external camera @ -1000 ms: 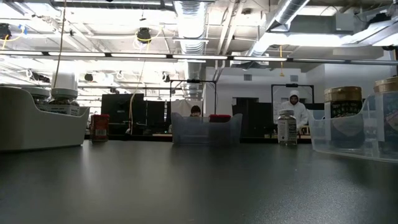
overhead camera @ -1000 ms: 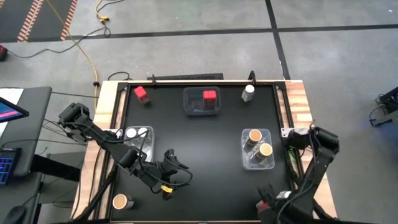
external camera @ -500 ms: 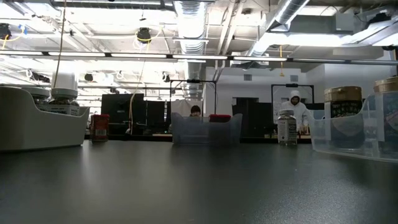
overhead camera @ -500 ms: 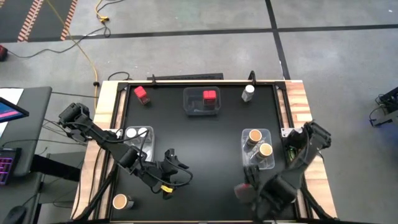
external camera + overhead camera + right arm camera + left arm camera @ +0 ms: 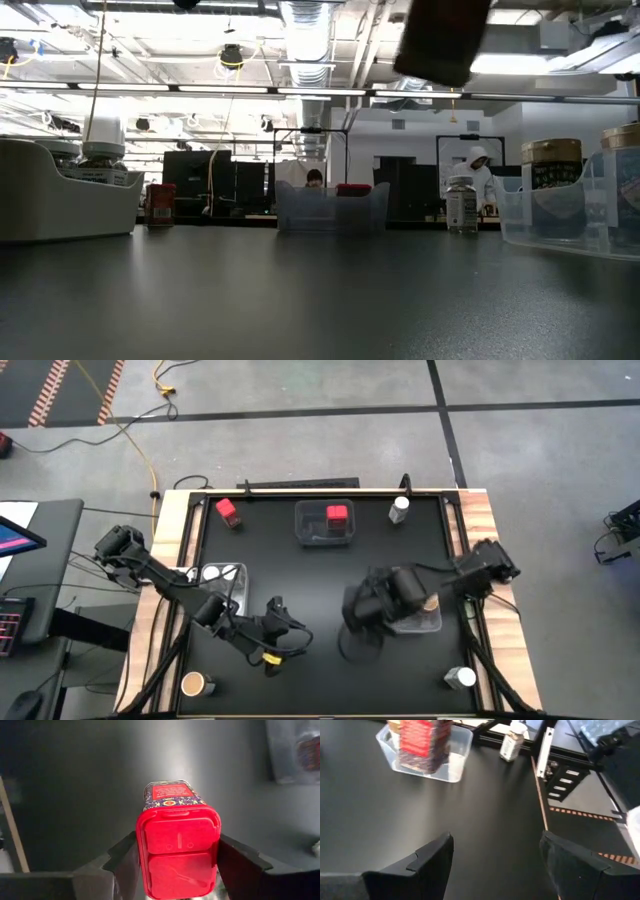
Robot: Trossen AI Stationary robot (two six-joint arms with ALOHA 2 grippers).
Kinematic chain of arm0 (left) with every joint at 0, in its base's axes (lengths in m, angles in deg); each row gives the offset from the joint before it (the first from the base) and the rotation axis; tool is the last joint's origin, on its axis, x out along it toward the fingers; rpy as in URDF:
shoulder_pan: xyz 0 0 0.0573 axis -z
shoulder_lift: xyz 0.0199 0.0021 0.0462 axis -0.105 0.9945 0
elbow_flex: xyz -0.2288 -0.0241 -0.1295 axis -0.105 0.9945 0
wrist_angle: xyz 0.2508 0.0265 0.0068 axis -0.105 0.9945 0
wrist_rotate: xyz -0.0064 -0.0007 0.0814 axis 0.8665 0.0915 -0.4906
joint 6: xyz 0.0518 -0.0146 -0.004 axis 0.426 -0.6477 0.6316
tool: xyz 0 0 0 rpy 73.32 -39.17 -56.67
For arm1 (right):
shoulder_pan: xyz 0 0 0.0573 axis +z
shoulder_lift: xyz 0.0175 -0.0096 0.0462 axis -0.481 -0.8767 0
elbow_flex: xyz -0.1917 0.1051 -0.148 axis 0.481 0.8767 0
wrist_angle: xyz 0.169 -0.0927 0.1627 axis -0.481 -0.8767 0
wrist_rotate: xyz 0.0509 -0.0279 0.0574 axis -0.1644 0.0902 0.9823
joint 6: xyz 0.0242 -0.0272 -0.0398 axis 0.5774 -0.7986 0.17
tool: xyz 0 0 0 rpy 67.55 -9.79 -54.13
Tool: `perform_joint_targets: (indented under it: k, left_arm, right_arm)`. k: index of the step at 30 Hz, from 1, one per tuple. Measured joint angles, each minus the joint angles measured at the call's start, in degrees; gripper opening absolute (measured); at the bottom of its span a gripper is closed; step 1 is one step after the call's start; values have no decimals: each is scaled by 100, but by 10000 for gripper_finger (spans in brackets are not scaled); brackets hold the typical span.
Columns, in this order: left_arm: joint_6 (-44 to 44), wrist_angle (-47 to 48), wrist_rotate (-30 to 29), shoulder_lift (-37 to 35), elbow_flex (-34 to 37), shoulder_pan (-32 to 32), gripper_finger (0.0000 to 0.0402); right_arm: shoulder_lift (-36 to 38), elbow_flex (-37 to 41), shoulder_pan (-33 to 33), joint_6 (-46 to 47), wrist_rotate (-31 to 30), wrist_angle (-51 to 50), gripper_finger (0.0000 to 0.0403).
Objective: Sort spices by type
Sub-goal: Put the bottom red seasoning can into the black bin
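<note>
My right gripper [image 5: 178, 862] is shut on a red square-topped spice container [image 5: 177, 835] and hovers over the table's middle [image 5: 355, 606]; in the low view it shows as a dark shape at the top [image 5: 441, 38]. My left gripper [image 5: 287, 628] waits open near the left bin, touching nothing [image 5: 495, 855]. A second red container [image 5: 228, 511] stands at the far left, a third [image 5: 337, 515] in the far bin. White-capped jars stand at the far edge [image 5: 400, 508] and in the near right corner [image 5: 460, 678]. A tan-lidded jar [image 5: 193, 683] stands near left. My right gripper pinches the red container between its two fingers, one on each side wall at the red lid end [image 5: 142, 845]. The lid faces back toward the wrist and the body points forward along the fingers. The container is lifted clear of the table.
A clear bin [image 5: 222, 588] at the left holds white-capped jars. Another bin [image 5: 432, 622] at the right holds tan-lidded jars, partly under my right arm. The far bin [image 5: 322, 535] sits at mid far edge. Bare black table lies between the bins.
My right arm has swung from the table's near right corner toward the middle, moving left and toward the far edge, carrying the red container. The white-capped jar in the near right corner has come into sight.
</note>
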Motion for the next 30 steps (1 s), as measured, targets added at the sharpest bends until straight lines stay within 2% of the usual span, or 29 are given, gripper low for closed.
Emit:
perform_joint_targets:
  k: [12,15,22,26,30]
  left_arm:
    - [711,-62,-23,-71,184,-970,284]
    - [813,-692,-83,-381,738,-1204,284]
    - [1065,-2634,-103,-1632,2648,-1704,284]
    - [1195,-2774,-92,-2291,3157,-1878,284]
    - [1417,-2667,-92,-2803,3280,-2017,284]
  right_arm:
    - [0,0,-1590,-2036,23,-5,250]
    - [0,0,-2080,-2547,27,41,250]
    - [0,0,-3107,-3473,186,603,250]
    - [-62,0,-3452,-3870,383,963,250]
    - [-259,0,-3636,-4325,402,1135,250]
